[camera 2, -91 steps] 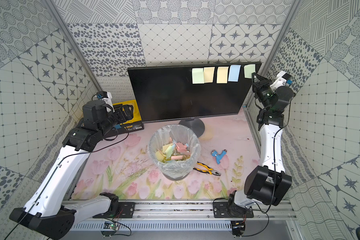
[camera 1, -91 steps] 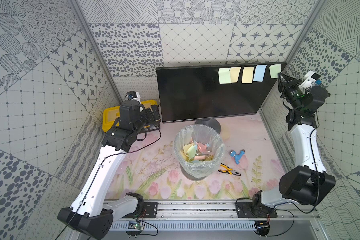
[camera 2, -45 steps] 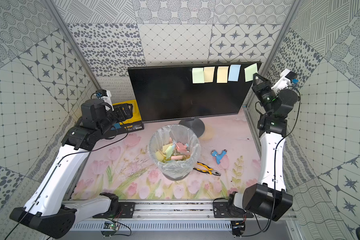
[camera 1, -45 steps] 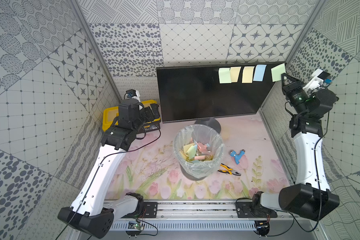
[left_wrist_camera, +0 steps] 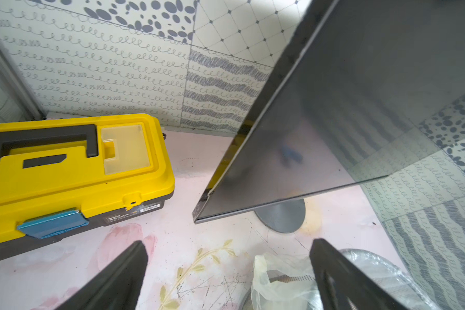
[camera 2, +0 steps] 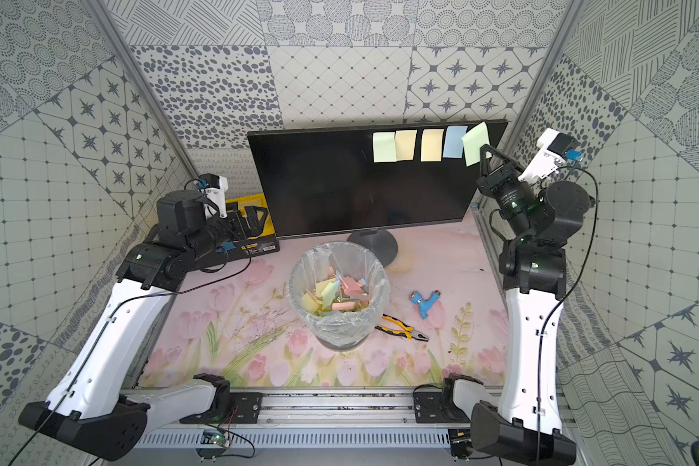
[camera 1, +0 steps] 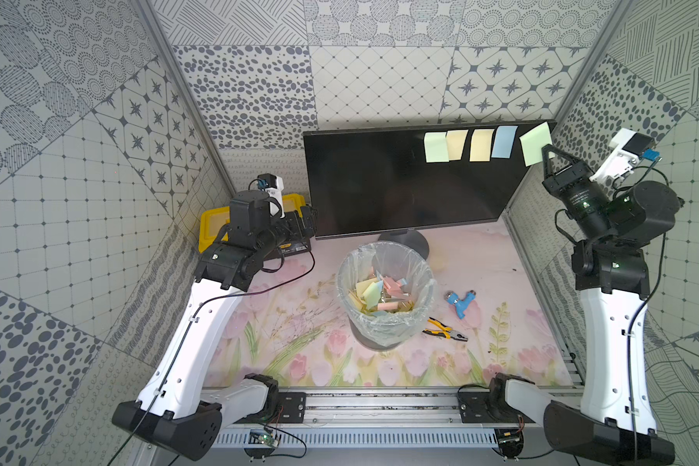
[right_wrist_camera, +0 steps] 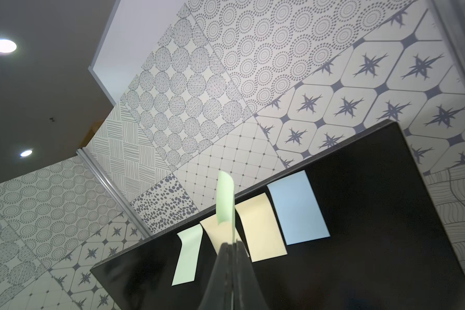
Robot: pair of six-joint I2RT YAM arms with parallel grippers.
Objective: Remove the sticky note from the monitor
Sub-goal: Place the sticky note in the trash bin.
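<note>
Top views both show the monitor [camera 1: 400,189] upright at the back of the tabletop [camera 1: 299,322], with four notes [camera 1: 471,145] stuck along its upper edge. The right gripper [camera 1: 546,150] is clamped on a green sticky note [camera 1: 535,143], which sits tilted at the screen's upper right corner. The left gripper [camera 1: 305,221] hangs beside a yellow toolbox [camera 1: 214,218].

Left wrist view: the jaws stand wide apart with nothing between them, near the monitor's lower corner.

Right wrist view: closed jaws pinch the note's lower edge, and the sheet curls, apart from the screen.
</note>
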